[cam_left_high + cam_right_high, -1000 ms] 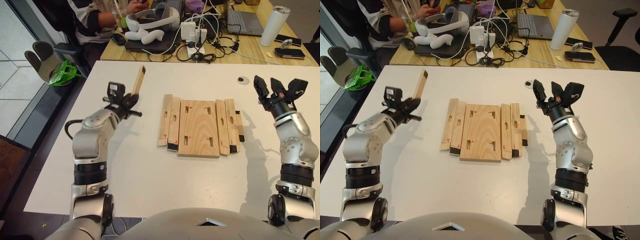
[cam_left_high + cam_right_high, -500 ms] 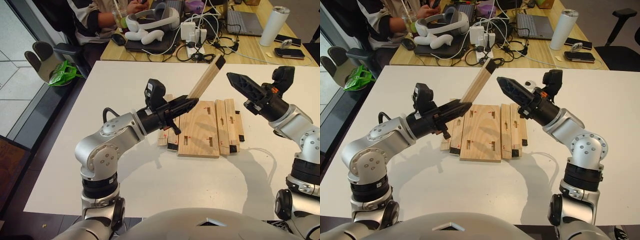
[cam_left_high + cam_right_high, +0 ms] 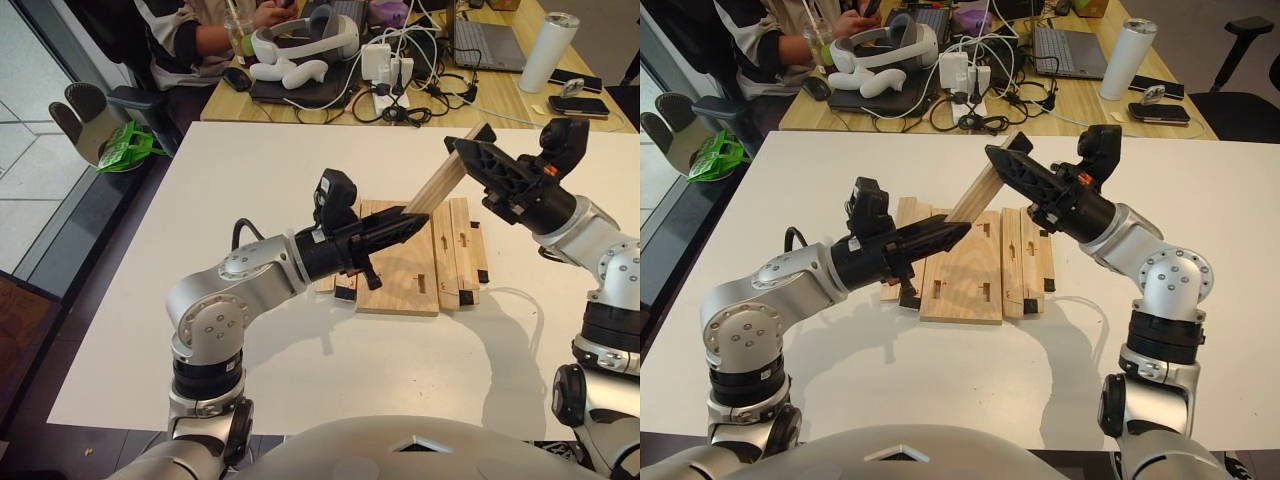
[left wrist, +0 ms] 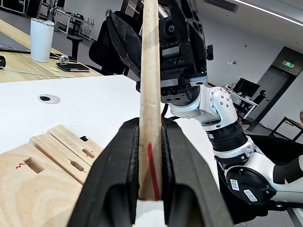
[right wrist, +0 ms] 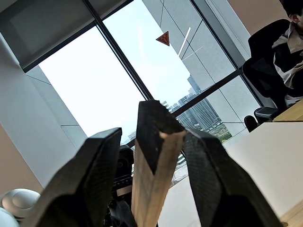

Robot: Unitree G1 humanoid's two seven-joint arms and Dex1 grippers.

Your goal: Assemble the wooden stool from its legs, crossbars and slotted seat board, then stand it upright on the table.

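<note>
My left gripper [image 3: 404,222] is shut on the lower end of a wooden leg [image 3: 445,178], holding it slanted above the table. The wrist view shows its fingers [image 4: 120,156] clamped on the leg [image 4: 150,71], which carries a red mark. My right gripper [image 3: 474,158] is open, its two fingers straddling the leg's dark-tipped upper end [image 5: 156,142] with a gap on one side. The slotted seat board [image 3: 410,268] lies flat below, partly hidden by my left arm. Further legs and crossbars [image 3: 457,250] lie along its right side, and others [image 3: 902,215] on its left.
A wooden desk [image 3: 500,95] behind the white table [image 3: 220,300] holds a headset, cables, a laptop, phones and a white tumbler [image 3: 548,50]. A chair [image 3: 85,115] and a green bag [image 3: 125,147] stand off the left edge. A round grommet [image 4: 49,99] sits in the tabletop.
My left arm swung the leg from the table's far left to above the seat board. My right gripper came in from the right and now straddles the leg's upper end.
</note>
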